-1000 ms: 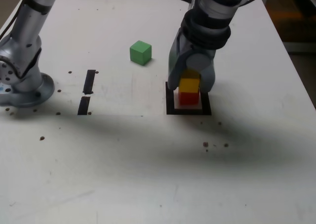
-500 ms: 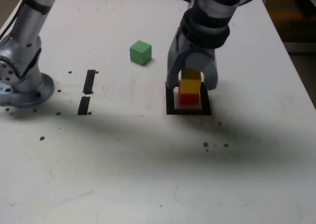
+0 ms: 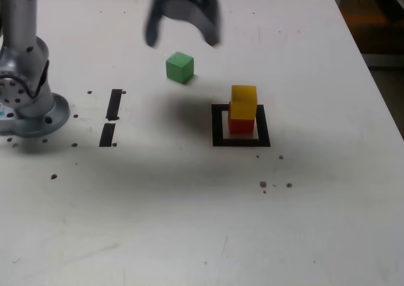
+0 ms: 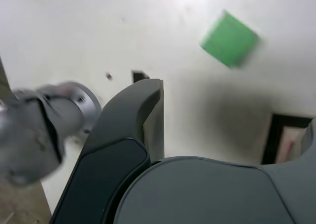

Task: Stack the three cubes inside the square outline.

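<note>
The yellow cube (image 3: 243, 101) sits on top of the red cube (image 3: 240, 125) inside the square outline (image 3: 218, 125), right of centre in the exterior view. The green cube (image 3: 180, 67) lies alone on the white table, up and to the left of the stack. My gripper (image 3: 183, 40) hovers, blurred, well above the table, a little in front of the green cube, with its jaws spread wide and nothing between them. In the wrist view the green cube (image 4: 228, 39) lies ahead of one dark finger (image 4: 150, 112), and a corner of the square outline (image 4: 276, 135) shows.
The arm's grey base (image 3: 28, 100) stands at the exterior view's left edge and also shows, blurred, as the base (image 4: 44, 130) in the wrist view. Two short black tape strips (image 3: 114, 104) (image 3: 107, 134) lie beside it. Small dark specks dot the table.
The gripper opened and let go of the yellow cube, leaving it on the red one. It then rose and swung left and back, toward the green cube.
</note>
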Robot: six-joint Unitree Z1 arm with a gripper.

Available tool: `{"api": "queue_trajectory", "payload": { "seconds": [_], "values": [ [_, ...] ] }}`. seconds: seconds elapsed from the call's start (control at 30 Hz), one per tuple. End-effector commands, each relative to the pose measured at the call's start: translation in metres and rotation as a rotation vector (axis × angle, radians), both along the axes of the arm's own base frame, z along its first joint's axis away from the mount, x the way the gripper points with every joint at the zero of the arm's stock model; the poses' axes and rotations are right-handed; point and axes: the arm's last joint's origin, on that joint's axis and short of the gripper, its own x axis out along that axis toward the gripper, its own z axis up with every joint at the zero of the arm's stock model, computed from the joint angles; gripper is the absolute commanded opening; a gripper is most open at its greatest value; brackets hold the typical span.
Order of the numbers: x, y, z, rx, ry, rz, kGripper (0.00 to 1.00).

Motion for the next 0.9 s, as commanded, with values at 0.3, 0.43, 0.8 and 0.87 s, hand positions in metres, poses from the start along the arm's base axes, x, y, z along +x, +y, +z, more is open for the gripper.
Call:
{"api": "queue_trajectory", "payload": {
  "seconds": [0.3,0.43,0.8,0.87],
  "values": [
    [-0.027,0.042,-0.04,-0.01,-0.071,-0.143,1.0],
    [-0.021,0.043,-0.061,-0.017,-0.112,-0.19,1.0],
    [-0.018,0.045,-0.088,-0.01,-0.094,-0.226,0.95],
    [-0.015,0.046,-0.092,-0.013,-0.09,-0.224,0.92]
  ]
}}
